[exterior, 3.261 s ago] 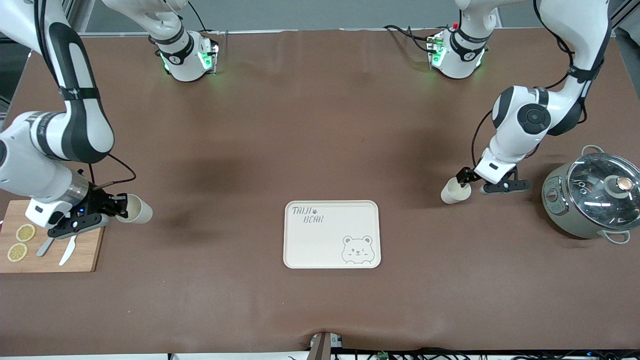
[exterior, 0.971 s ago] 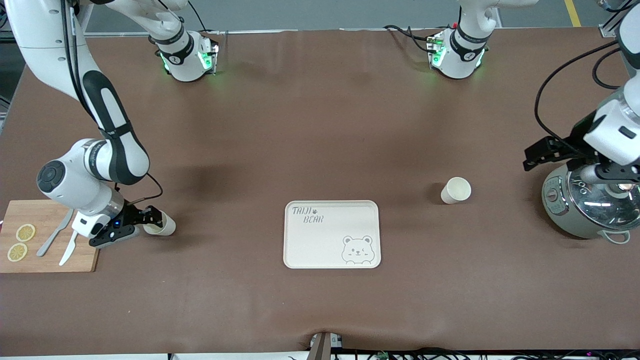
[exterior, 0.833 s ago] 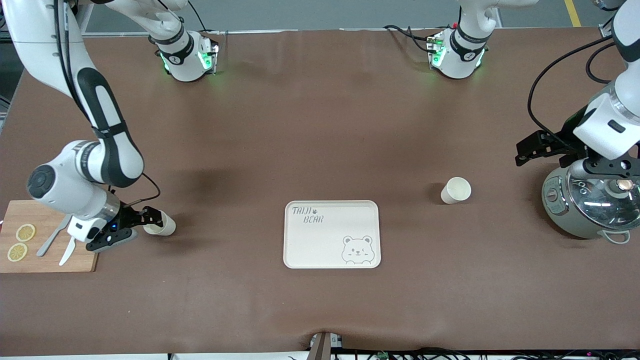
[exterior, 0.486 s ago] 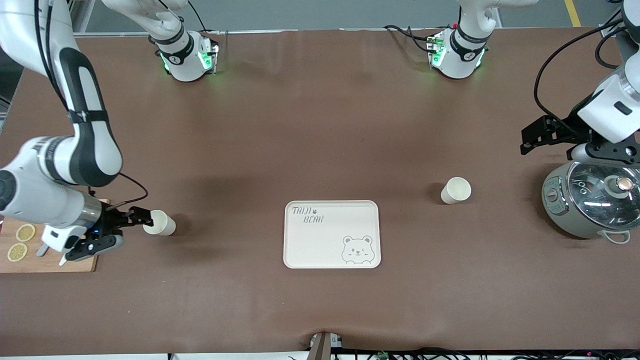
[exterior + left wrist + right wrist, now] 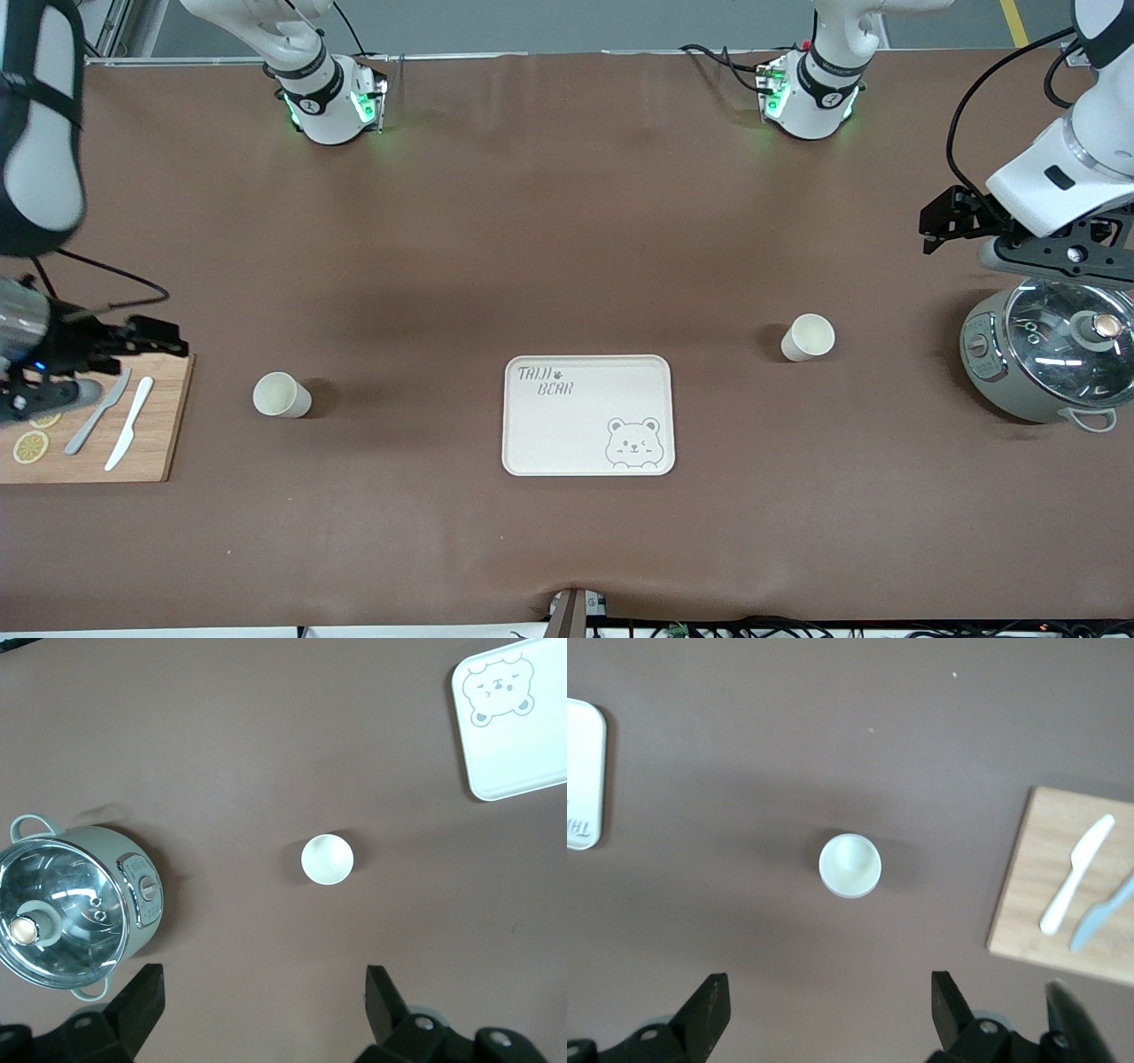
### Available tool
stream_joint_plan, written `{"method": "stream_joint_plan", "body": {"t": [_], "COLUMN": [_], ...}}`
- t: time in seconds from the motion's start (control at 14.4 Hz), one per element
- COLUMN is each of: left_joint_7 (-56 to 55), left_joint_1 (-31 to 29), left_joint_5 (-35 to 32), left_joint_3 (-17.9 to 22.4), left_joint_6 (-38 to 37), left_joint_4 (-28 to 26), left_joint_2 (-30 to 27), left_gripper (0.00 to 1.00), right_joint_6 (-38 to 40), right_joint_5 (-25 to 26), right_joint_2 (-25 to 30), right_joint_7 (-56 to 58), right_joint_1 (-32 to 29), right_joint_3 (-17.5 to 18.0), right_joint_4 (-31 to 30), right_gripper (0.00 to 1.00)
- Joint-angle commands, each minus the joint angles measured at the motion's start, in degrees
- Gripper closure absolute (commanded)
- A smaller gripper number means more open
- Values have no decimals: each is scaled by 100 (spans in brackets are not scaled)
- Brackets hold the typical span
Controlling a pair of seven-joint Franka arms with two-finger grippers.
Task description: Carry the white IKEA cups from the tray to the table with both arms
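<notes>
Both white IKEA cups (image 5: 282,395) (image 5: 807,338) upright on worktop (image 5: 567,221), at 9 and 2 o'clock from empty tray (image 5: 588,416); judged light, rigid, smooth; pinch across rim; left gripper (image 5: 261,1010) over pot (image 5: 1045,354), right gripper (image 5: 826,1010) over cutting board (image 5: 151,443), both with fingers spread wide, empty.

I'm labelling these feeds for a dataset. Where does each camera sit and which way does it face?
Front view: high across the table, facing both arms' bases.
Left wrist view: looks down past the open left gripper at a cup and a pot.
Right wrist view: down past the open right gripper at the other cup.
All three show the tray.
</notes>
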State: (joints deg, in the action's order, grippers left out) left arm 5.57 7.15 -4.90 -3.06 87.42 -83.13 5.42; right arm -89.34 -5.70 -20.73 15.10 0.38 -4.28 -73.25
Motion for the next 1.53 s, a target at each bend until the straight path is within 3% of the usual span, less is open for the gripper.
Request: {"method": "stream_joint_plan", "body": {"t": [0.0,0.35,0.97,1.46], "left_joint_7": [85,-12,-47,-56], "left_joint_1": [-29,-82,-108,-108], "left_joint_5": [-64,587,570,526], "left_joint_3": [-36,7,148,297], "left_joint_6": [-93,-50,109,249], "left_joint_4": [-1,17,25,25], "left_joint_2": [-33,55,152,143], "left_gripper": [0,0,0,0], "right_joint_6": [426,717,103,224], "right_joint_5": [261,455,684,842], "right_joint_2": [603,1071,1106,1159], "right_joint_7": [-436,-586,-1193,-1097], "right_joint_1": [15,24,130,305], "right_joint_3": [41,50,68,68], "right_joint_4": [-93,-128,-514,-524], "right_gripper": [0,0,0,0]}}
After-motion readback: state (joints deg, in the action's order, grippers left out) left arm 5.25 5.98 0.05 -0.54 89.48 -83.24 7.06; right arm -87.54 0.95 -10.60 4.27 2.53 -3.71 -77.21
